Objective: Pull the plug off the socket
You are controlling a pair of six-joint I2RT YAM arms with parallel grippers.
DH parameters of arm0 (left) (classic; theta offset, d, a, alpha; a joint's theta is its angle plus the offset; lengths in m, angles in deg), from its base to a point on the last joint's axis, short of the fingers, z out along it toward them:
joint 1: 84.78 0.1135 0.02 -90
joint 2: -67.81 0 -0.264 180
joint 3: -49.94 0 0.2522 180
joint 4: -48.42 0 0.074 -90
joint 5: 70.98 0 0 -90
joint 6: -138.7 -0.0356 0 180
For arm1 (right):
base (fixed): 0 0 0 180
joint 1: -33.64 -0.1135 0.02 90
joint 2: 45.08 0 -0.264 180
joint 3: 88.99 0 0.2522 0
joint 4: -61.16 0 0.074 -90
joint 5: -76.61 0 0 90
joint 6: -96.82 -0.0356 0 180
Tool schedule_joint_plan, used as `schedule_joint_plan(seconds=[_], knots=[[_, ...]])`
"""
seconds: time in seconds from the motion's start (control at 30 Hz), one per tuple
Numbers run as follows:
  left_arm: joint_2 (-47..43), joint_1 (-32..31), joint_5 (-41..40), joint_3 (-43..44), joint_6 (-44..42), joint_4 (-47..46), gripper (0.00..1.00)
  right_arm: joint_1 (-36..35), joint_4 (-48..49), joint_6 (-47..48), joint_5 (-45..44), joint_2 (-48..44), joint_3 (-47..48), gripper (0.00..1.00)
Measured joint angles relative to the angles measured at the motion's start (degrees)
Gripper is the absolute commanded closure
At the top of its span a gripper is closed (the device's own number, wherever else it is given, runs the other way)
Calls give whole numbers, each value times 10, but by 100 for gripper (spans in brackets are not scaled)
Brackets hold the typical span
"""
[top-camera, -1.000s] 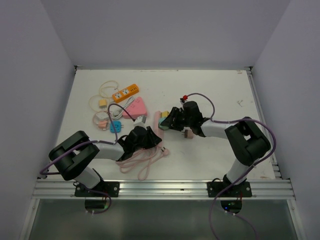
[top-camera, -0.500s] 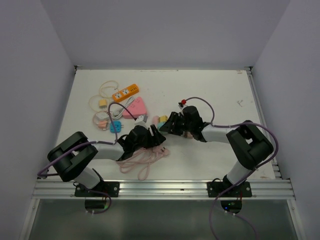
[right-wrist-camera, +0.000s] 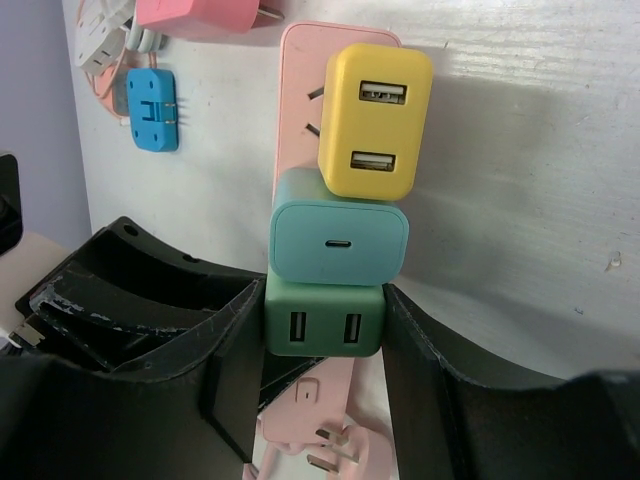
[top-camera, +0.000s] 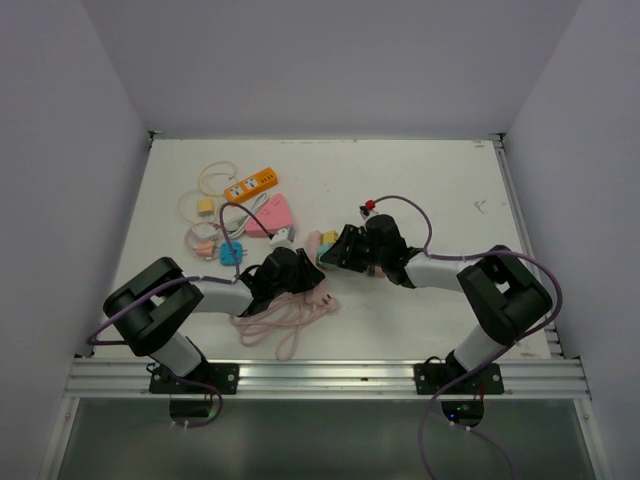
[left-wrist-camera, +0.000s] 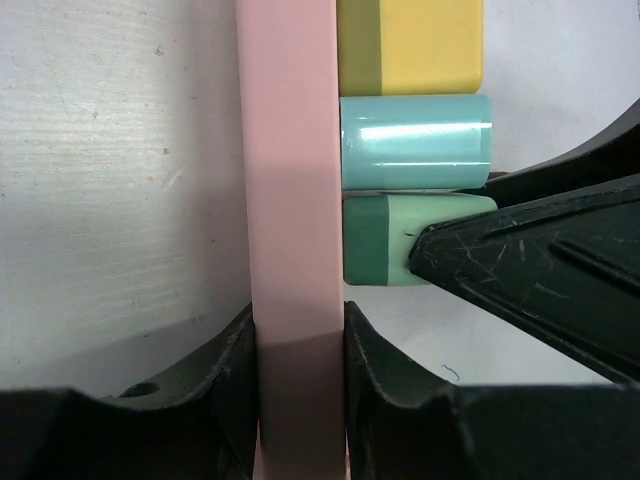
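The pink power strip (left-wrist-camera: 290, 150) lay near the middle of the white counter (top-camera: 440, 180), carrying 3 plugs in a row: a yellow plug (right-wrist-camera: 374, 120), a teal plug (right-wrist-camera: 340, 243) and a green plug (right-wrist-camera: 324, 320). The left pincer (left-wrist-camera: 298, 365) was clenched across the strip's narrow body, just beside the green plug. The right pincer (right-wrist-camera: 325, 345) grasped the green plug, 1 finger pressed on each side. That plug sat flush against the strip, touching the teal one. A blue adapter (right-wrist-camera: 152, 108) lay apart to the left.
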Motion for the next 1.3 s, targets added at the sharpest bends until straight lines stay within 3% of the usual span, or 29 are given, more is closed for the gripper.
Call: schedule_joint_plan(seconds=[0.6,0.9,1.17,1.3], knots=[[9,-13,13,11,54,20,100,-6,8,-11,-39,-60,-59,100],[23,-12,37,25,65,21,100,56,38,-34,47,-61,-85,100],[38,-13,47,50,64,36,100,75,-39,-3,63,-79,-60,100],[38,1,10,53,77,49,100,94,-91,23,48,-129,-35,100]])
